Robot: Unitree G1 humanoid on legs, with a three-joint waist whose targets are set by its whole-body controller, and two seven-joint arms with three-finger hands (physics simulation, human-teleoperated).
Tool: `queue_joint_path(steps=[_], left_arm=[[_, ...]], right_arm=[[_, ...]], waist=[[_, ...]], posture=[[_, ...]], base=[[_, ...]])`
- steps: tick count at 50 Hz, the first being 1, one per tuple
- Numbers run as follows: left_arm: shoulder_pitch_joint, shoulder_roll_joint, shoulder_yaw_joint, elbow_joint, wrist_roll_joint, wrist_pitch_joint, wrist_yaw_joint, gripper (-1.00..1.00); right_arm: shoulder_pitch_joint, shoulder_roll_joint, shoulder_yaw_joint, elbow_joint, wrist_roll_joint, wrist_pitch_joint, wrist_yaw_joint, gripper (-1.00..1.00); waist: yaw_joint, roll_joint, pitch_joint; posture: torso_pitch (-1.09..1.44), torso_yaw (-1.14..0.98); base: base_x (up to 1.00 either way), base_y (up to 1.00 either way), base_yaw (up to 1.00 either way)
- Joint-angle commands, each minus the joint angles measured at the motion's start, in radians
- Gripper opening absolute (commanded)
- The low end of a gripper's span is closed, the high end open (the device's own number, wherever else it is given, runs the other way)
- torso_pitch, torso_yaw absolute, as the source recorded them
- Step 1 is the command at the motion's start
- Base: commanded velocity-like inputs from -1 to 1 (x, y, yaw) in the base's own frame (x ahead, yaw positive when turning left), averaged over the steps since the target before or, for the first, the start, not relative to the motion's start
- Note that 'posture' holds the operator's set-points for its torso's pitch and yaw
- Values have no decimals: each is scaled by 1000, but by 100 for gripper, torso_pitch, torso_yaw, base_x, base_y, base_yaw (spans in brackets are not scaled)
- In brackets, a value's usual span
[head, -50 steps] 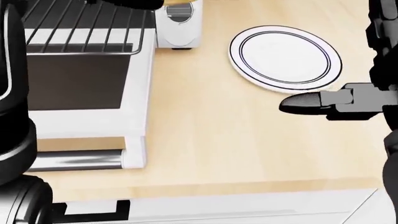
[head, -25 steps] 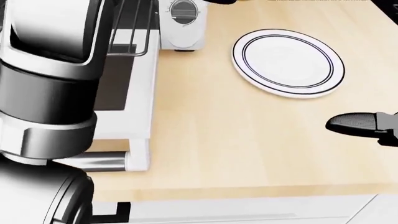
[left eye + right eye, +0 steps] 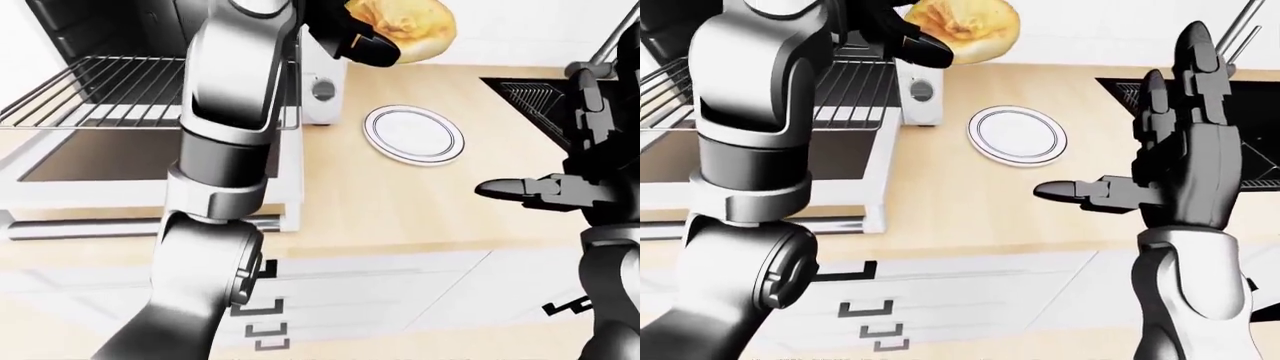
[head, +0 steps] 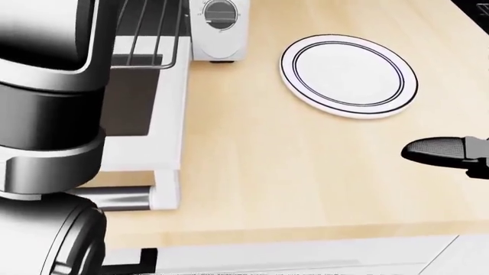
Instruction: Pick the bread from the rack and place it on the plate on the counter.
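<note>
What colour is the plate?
White, with thin dark rings near its rim; the head view shows it best.

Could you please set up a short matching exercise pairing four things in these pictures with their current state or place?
Things:
1. bread
2. plate
3. right hand
4. rack

States:
A. open, holding nothing
B. bare, on the wooden counter
C. drawn out of the oven, nothing on it
D. held up in the left hand

Pairs: 1-D, 2-B, 3-A, 4-C
</note>
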Motion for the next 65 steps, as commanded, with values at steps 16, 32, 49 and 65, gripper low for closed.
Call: queue_joint_path(steps=[16, 32, 49, 65], left_arm=[[-36, 7, 13, -12, 10, -61, 8, -100], [-32, -17, -2, -6, 24, -80, -4, -100], [-41, -55, -6, 122, 25, -201, 24, -100], [-32, -70, -7, 168, 38, -253, 51, -100]], right_arm=[[-9, -1, -4, -20, -14, -31, 4, 100], [-18, -5, -6, -17, -9, -27, 2, 100], [4, 4, -11, -23, -12, -39, 8, 100], [20, 19, -5, -25, -22, -53, 13, 100]], waist=[[-52, -1, -31], [-135, 3, -40], [-269, -11, -56], [-379, -20, -70]], posture=[[0, -17], [0, -25], [0, -34], [0, -42]], base=[[0, 0, 0], [0, 0, 0], [0, 0, 0], [0, 0, 0]])
